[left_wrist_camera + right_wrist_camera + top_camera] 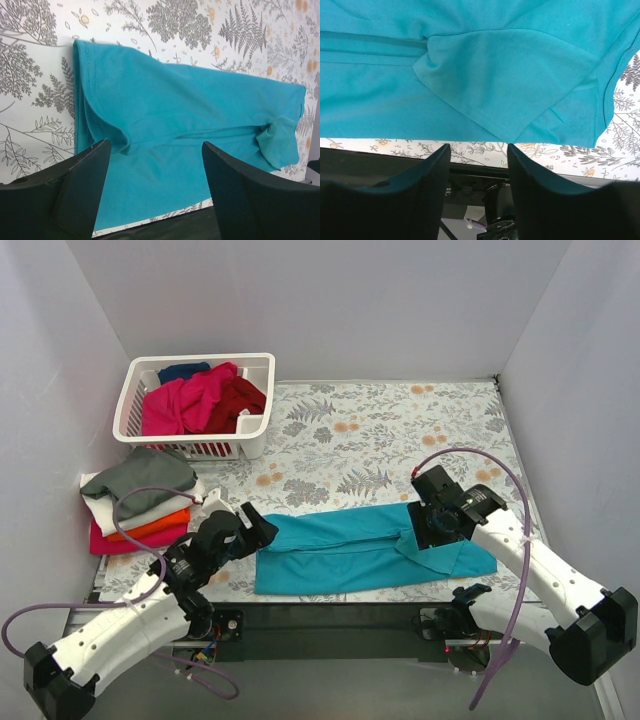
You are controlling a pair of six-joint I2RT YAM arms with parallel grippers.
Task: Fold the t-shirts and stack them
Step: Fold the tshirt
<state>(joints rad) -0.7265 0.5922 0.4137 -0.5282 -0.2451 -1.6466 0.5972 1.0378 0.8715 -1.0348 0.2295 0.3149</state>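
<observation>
A: Anything held?
B: No. The left gripper (156, 150) and right gripper (478, 150) both gape with nothing in them. The teal t-shirt (370, 550) lies folded lengthwise along the near edge of the floral table (400, 430).
A: Risk?
B: Pinching only one layer, or catching that bunched sleeve (510, 85), would likely skew the next fold.

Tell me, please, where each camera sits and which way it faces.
Top external: above and behind the arms, facing down on the table, basket, stack and teal shirt; both arms, left gripper and right gripper show.
Left wrist: over the shirt's left end, facing along it; its open fingers show.
Right wrist: over the shirt's right end, facing the table's near edge; its open fingers show.
Shared: both wrist views see the same folded sleeve.
</observation>
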